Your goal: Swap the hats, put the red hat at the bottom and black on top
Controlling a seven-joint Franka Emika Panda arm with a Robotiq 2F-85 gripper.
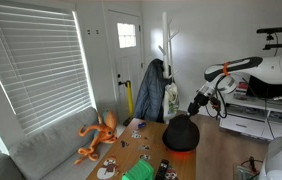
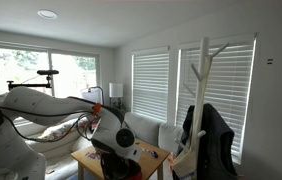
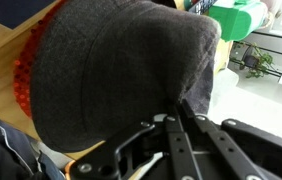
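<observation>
The black hat [image 1: 179,134] sits on the red hat [image 1: 182,154] on the wooden table [image 1: 149,140]. In the wrist view the dark grey-black hat [image 3: 121,70] fills most of the frame, and the red sequined hat [image 3: 23,72] shows beneath it at the left edge. My gripper [image 3: 177,108] is shut, with its fingers pinching the black hat's fabric. In an exterior view the gripper [image 1: 194,108] is just above the hat's peak. In the exterior view from the robot's side, the arm [image 2: 51,105] hides most of the hats.
A green object [image 1: 139,172] and small items lie on the near part of the table; the green object also shows in the wrist view [image 3: 239,22]. An orange plush toy [image 1: 98,136] lies on the sofa. A coat rack with jackets [image 1: 157,90] stands behind the table.
</observation>
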